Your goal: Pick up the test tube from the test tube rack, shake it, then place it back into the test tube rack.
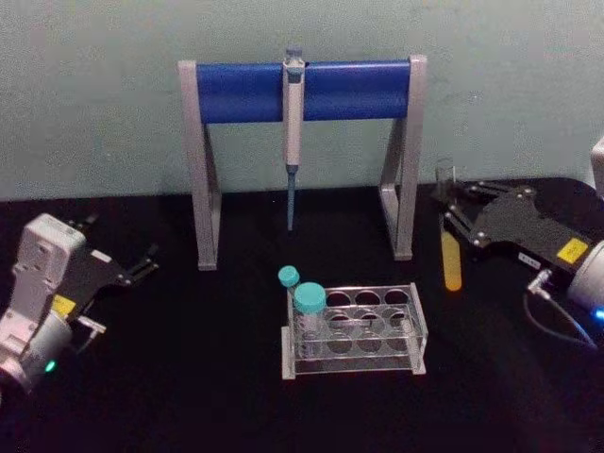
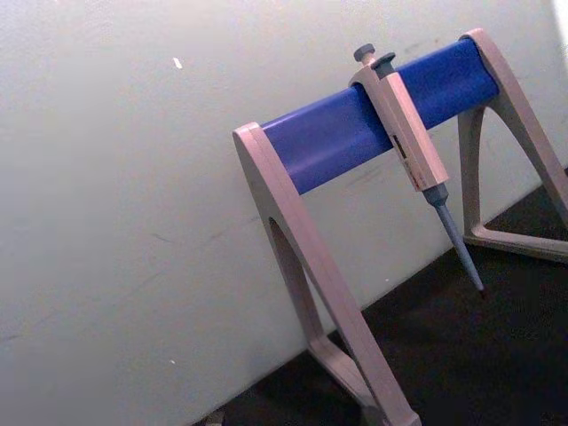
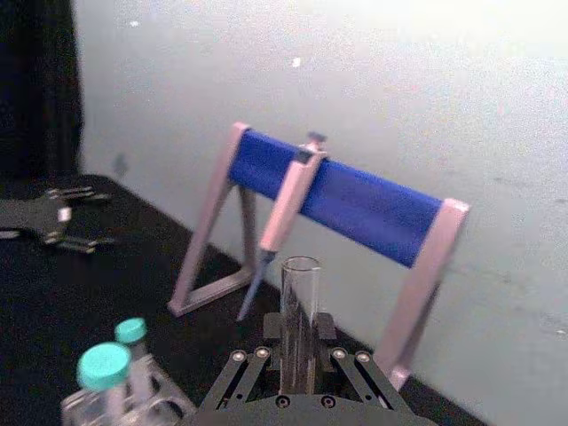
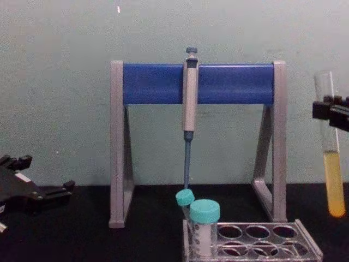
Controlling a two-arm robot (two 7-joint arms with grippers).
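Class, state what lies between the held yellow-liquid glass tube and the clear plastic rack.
Bare black tabletop, in the head view, separates the glass test tube, held by the right gripper, from the clear rack.

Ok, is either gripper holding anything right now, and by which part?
The right gripper holds the test tube by its upper third, below the open mouth. The left gripper is open, empty.

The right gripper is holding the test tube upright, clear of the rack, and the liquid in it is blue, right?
Not quite: the liquid is yellow-orange, as the chest view shows. The right gripper does hold the test tube upright, clear of the test tube rack.
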